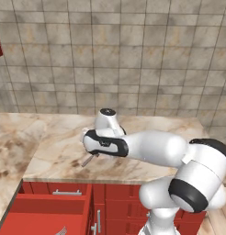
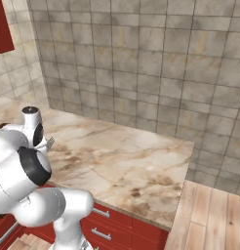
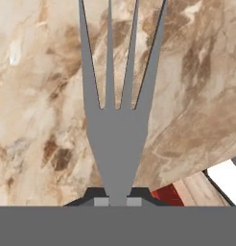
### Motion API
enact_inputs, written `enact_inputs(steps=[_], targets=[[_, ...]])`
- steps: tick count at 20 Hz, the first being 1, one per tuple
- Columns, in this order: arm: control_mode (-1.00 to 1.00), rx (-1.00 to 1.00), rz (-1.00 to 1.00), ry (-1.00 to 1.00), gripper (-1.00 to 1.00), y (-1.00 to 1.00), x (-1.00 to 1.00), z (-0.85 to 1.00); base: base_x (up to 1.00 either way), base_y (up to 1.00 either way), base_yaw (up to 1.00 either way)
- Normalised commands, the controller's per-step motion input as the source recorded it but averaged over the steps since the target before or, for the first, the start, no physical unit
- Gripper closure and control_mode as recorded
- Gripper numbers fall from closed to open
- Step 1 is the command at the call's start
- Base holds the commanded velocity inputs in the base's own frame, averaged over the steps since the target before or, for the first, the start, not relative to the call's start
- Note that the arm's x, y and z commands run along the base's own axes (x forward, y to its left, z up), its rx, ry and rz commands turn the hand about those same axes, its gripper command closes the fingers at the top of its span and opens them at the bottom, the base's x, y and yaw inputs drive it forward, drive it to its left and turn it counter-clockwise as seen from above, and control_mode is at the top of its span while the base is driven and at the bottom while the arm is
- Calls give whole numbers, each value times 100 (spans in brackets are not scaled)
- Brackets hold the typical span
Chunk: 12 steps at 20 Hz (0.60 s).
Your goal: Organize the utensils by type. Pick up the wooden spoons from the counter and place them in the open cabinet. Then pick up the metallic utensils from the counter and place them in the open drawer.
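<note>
Overhead, a grey metal fork is seen large in the hand view, tines pointing up the frame, its neck pinched between the two dark finger tips of the gripper. The jaws are drawn nearly together, with the fork clamped in them. In the left base view the fork is seen as a thin grey sliver slanting down from under the white hand, above the front part of the counter; whether its tip touches the slab cannot be told. In the right base view a small grey piece of it is glimpsed beside the wrist.

Surface: the counter is a beige stone-look slab with brown marbled veins, laid in an L along two walls. A lighter stretch is noted near the back wall, darker blotches toward the front edge.

Below the front edge, red cabinet fronts with silver bar handles are noted. The open drawer is pulled out at lower left of the left base view; a thin grey object is seen at its bottom edge, too cropped to identify.

Room: walls are covered in square grey-brown tiles. A red wall cabinet is cut off at upper left. A wood-plank floor is seen to the right of the counter's end.
</note>
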Motion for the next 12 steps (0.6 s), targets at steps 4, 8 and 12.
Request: enact_inputs(steps=[4,8,12], targets=[[-100,0,0,5,100,56,-47,21,0,0,0],[-100,0,0,6,100,48,-40,19,0,0,0],[-100,0,0,11,100,37,-20,18,0,0,0]])
